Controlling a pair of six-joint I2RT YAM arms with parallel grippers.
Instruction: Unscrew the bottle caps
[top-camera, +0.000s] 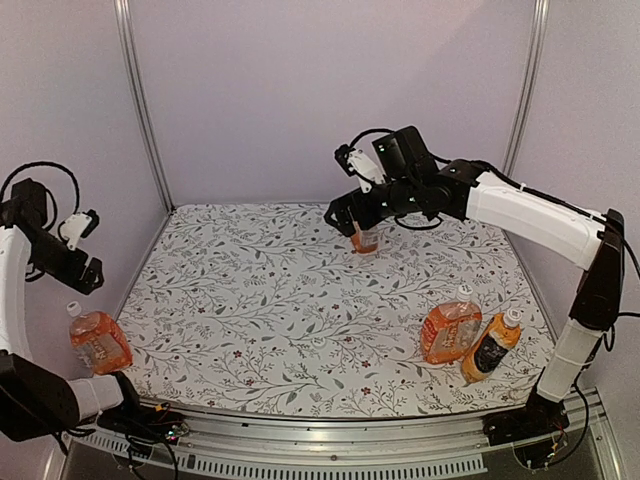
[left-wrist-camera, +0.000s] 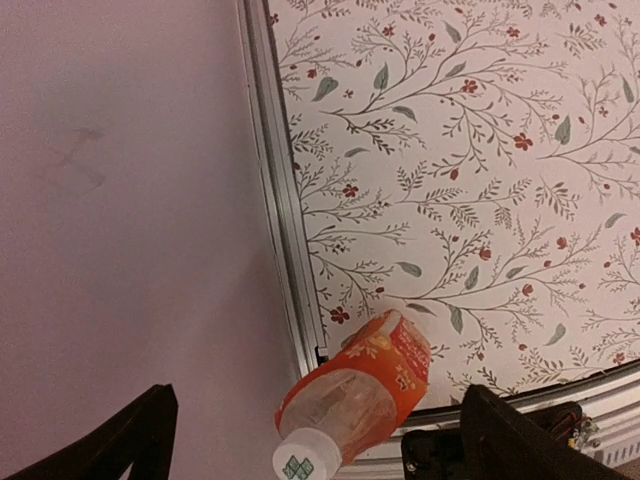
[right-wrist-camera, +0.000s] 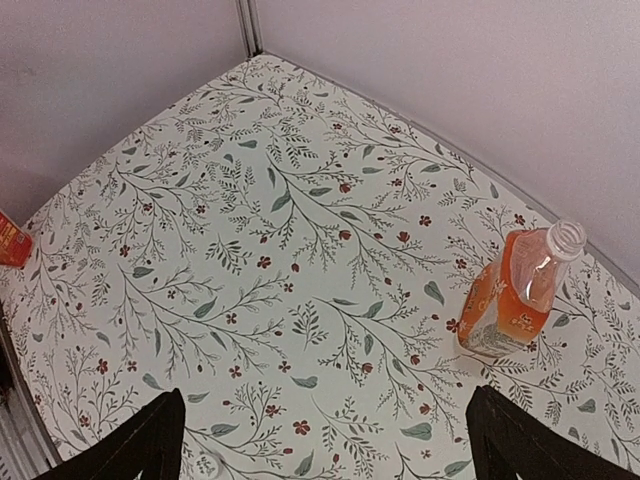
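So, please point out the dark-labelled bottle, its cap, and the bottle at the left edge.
dark-labelled bottle (top-camera: 489, 352): top view, on the dark label.
cap (top-camera: 513, 316): top view, on the white top.
left-edge bottle (left-wrist-camera: 393, 362): left wrist view, on the orange label.

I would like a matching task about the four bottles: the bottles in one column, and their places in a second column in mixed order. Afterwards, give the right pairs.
Things
1. dark-labelled bottle
2. its orange-labelled neighbour
3. bottle in the left wrist view
4. bottle in the right wrist view

Places
A. far side of the table, upright
B. near right, closest to the right edge
C. near left corner, white cap pointing off the table
D. near right, one place further in

Pairs: 1-B, 2-D, 3-C, 4-A
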